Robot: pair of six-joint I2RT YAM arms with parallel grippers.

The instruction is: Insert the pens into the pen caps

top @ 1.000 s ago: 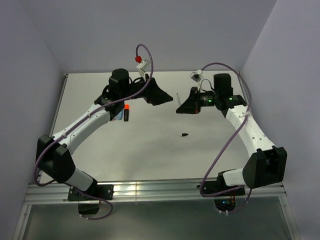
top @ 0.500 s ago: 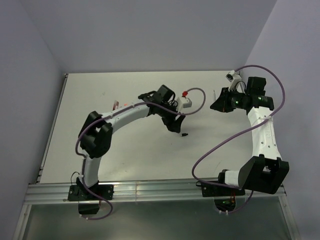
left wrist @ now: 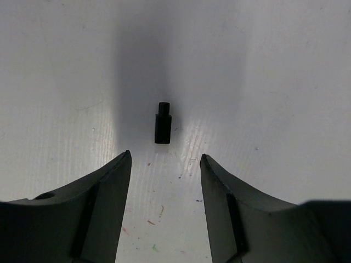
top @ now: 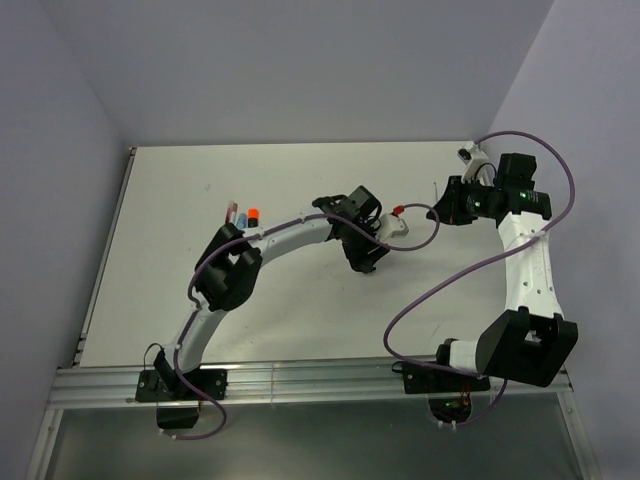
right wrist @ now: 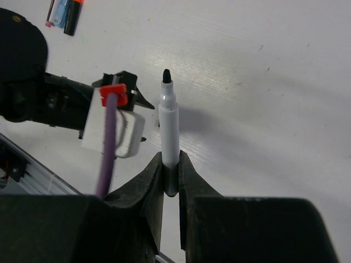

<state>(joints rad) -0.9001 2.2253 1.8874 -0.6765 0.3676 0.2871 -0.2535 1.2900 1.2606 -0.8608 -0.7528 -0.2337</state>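
White worktop [top: 200, 290], grey walls round it. Left fingers [left wrist: 107, 213] stand apart and hold nothing. The black cap [left wrist: 162, 123] lies flat just ahead of their tips, centred on the gap, long axis in line with it, narrow end away.

We read the step as picking up that cap. Go forward and down until it sits between the pads, then close across the wide part of its body so both ends stay free. We can't tell which end is the mouth.

Right of the cap, right fingers [right wrist: 148, 192] are clamped on the white pen [right wrist: 168, 126], its black tip bare and pointing out. Other pens [top: 243, 216] lie well left of the cap, further back. We see no readable writing or brand anywhere.
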